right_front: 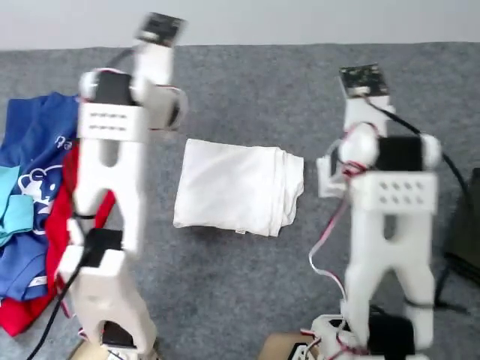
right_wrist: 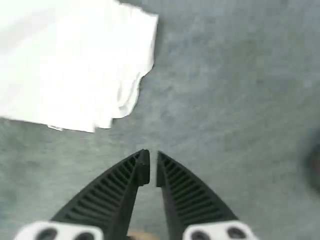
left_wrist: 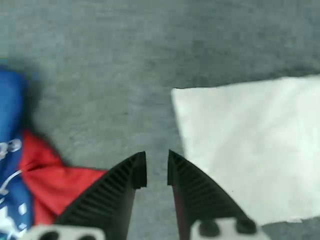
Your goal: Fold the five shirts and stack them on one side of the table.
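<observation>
The left claw [left_wrist: 156,170] is hanging over bare grey desk [left_wrist: 125,65] with its jaws standing slightly apart, a narrow gap between the tips, and it is gripping nothing. Just beside it the folded white shirt [left_wrist: 250,150] is lying flat, and on its other side a red shirt [left_wrist: 55,180] and a blue shirt [left_wrist: 10,115] are lying crumpled together.

The right claw [right_wrist: 152,169] is also hanging over bare desk, its jaws almost closed with only a sliver showing between them, and it too is carrying nothing. The white shirt's layered edge is lying near it, not touching.

In the high view, the white shirt [right_front: 238,187] is resting mid-desk between the two arms. The loose pile is sitting at the left arm's side of the desk, with blue, red and a teal shirt [right_front: 15,210] overlapping.
</observation>
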`<state>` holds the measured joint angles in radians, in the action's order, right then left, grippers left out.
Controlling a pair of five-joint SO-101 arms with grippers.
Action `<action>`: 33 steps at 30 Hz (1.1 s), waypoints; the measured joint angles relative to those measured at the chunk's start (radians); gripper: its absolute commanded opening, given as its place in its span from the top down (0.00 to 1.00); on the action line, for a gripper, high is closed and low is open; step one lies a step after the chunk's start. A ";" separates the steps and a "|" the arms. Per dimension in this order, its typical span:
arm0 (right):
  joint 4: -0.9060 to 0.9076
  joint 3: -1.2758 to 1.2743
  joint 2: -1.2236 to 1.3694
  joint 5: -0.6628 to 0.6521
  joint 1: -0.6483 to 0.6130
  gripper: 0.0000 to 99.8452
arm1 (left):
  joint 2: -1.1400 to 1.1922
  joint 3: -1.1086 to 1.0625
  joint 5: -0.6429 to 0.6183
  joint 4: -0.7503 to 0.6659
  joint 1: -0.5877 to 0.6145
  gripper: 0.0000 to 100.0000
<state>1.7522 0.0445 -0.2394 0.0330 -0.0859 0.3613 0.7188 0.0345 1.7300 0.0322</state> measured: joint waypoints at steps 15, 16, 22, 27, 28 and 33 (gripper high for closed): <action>-0.341 0.000 0.384 0.448 -0.279 0.87 | -0.216 -0.298 0.009 0.002 0.265 0.93; -0.358 0.000 0.405 0.445 -0.279 0.84 | -0.216 -0.301 0.009 0.002 0.269 0.93; -0.368 0.017 0.517 0.442 -0.278 0.80 | -0.216 -0.310 0.009 0.002 0.273 0.93; -0.344 0.130 0.609 0.442 -0.279 0.80 | -0.216 -0.310 0.009 0.002 0.273 0.93; -0.341 0.146 0.628 0.442 -0.279 0.80 | -0.216 -0.310 0.009 0.002 0.273 0.93; -0.336 0.212 0.700 0.442 -0.278 0.80 | -0.222 -0.310 0.009 0.002 0.273 0.93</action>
<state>1.4162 0.2562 0.4603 0.4749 -0.3636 0.1389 0.4089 0.0437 1.7315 0.3053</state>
